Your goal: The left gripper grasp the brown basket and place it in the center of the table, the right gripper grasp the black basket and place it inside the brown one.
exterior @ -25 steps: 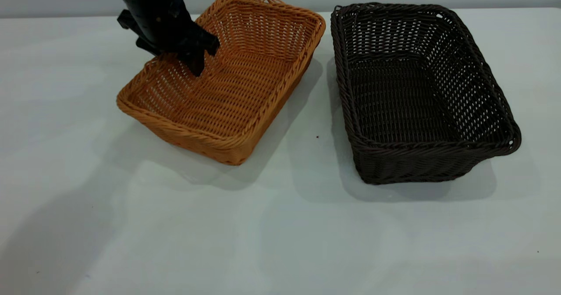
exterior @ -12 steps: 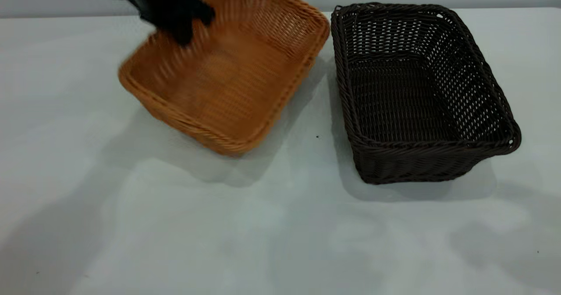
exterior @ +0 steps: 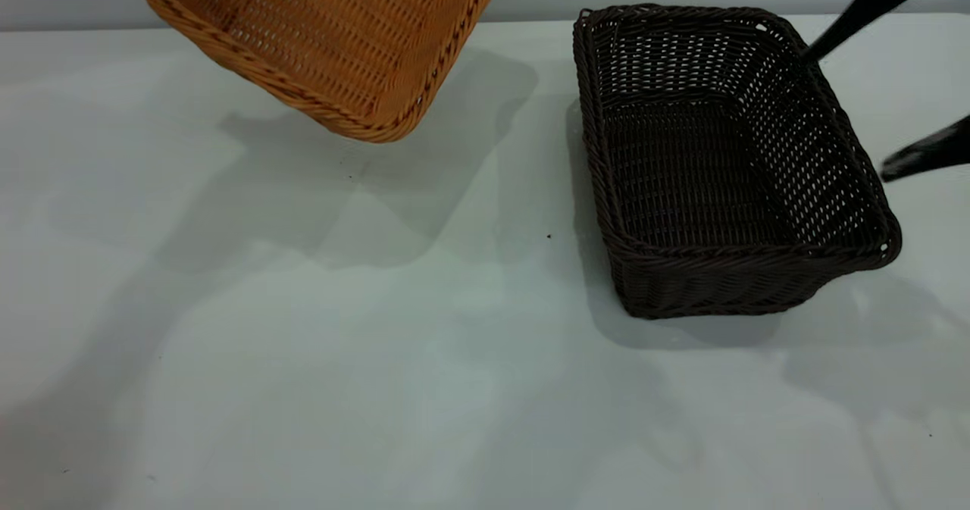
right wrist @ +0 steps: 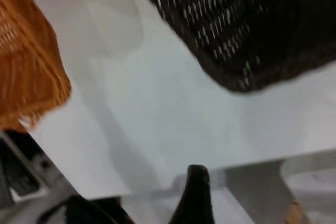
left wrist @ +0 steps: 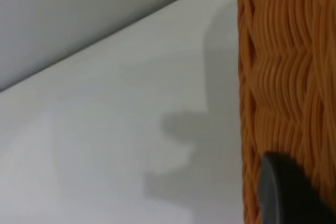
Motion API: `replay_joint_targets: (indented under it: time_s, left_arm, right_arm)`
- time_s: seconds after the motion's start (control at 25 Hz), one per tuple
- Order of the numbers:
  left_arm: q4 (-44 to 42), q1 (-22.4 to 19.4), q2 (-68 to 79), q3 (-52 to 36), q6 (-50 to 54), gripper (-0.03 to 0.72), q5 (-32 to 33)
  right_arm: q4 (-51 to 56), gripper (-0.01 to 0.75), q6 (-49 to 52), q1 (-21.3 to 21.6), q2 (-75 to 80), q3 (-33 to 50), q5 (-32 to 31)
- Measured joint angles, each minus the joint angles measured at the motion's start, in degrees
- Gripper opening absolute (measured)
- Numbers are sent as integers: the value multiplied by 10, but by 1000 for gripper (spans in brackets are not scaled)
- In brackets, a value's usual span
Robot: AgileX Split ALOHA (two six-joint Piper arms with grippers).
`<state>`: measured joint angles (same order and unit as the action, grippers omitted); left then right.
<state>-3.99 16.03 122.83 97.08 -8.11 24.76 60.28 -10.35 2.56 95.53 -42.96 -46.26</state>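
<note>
**Brown basket airborne, black basket awaiting grasp**

The left gripper [left wrist: 294, 192] shows only in its wrist view, as one dark fingertip lying against the woven wall of the brown basket [exterior: 326, 40]; the opposing finger is hidden, but the basket hangs clear of the table [exterior: 303, 358] in the exterior view, so it is judged clamped on the wall. The basket is tilted, near corner down, at the far left of the table, its shadow cast on the surface beneath.

The right gripper [exterior: 871, 112] enters at the exterior view's right edge with its two slim fingers spread wide, holding nothing. One finger is near the far right corner of the black basket [exterior: 727, 169], the other just off its right wall. That basket rests flat on the table, right of centre.

Recommendation: carry the brown basket toward the table centre, level it before lowering, and release only once the base sits flat. The right gripper should straddle the black basket's right wall, one finger inside, one outside, and close below the braided rim to avoid slipping.
</note>
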Motion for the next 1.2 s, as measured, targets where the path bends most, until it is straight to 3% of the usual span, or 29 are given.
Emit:
replay_joint_targets:
  time_s: [0.28, 0.52, 1.04, 1.2]
  left_arm:
    - [0, 0, 1, 0, 0, 79, -21]
    - [0, 0, 1, 0, -1, 79, -23]
    - [0, 0, 1, 0, -17, 79, -23]
    - [0, 0, 1, 0, -32, 79, -23]
  right_arm:
    - [73, 586, -45, -57, 84, -1, 77]
    - [102, 586, -60, -97, 146, -2, 87]
    - [145, 585, -70, -100, 237, -11, 218]
    - [153, 521, -89, -100, 237, -23, 258]
